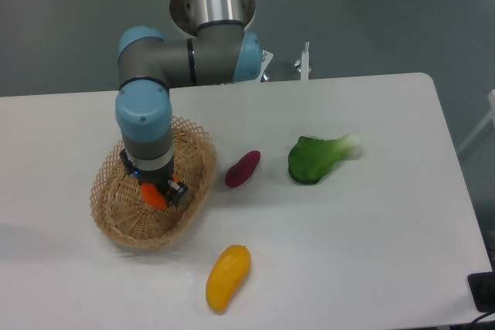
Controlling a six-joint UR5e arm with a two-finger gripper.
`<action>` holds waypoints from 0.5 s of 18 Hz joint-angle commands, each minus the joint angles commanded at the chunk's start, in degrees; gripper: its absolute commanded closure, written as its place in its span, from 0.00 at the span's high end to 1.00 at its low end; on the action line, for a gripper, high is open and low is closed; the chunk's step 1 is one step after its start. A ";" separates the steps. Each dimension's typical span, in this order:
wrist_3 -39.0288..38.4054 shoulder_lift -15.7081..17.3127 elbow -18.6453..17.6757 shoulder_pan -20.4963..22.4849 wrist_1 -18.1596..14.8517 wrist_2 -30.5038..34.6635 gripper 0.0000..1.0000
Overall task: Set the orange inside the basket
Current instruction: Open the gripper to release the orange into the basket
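While the arm reaches straight down over the tabletop point(371, 214), you will find the hand point(157, 189) held above the basket point(116, 222), which lies on the tabletop directly beneath it. Note the orange point(152, 195) at the fingertips: it shows against the woven floor of the basket, with the dark fingers to either side of it. You can see the fingers narrowed about the fruit, but whether they press on it or stand just clear of it cannot be told from this view, and contact between the orange and the basket floor is likewise unclear. No other item is visible against the basket floor; part of its interior is hidden behind the arm.

Check the items outside the basket. A purple sweet potato point(242, 168) lies on the tabletop just beyond the basket rim, to the camera's right of the hand. A green leafy vegetable point(317, 158) lies farther out on that same side, well apart from the hand. A yellow-orange mango point(227, 277) lies nearer the camera than the hand, apart from the basket rim.
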 joint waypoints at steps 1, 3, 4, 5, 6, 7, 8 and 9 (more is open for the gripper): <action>-0.09 -0.26 0.09 -0.09 0.00 0.00 0.72; -0.17 -0.44 0.09 -0.44 0.00 0.00 0.73; -0.52 -0.70 0.17 -0.53 0.00 0.00 0.75; -0.87 -0.79 0.26 -0.53 0.00 -0.09 0.79; -0.88 -0.79 0.26 -0.53 0.00 -0.09 0.83; -0.88 -0.79 0.35 -0.53 0.00 -0.09 0.86; -0.88 -0.88 0.26 -0.53 0.00 -0.09 0.91; -0.97 -0.97 0.35 -0.53 -0.09 -0.09 1.00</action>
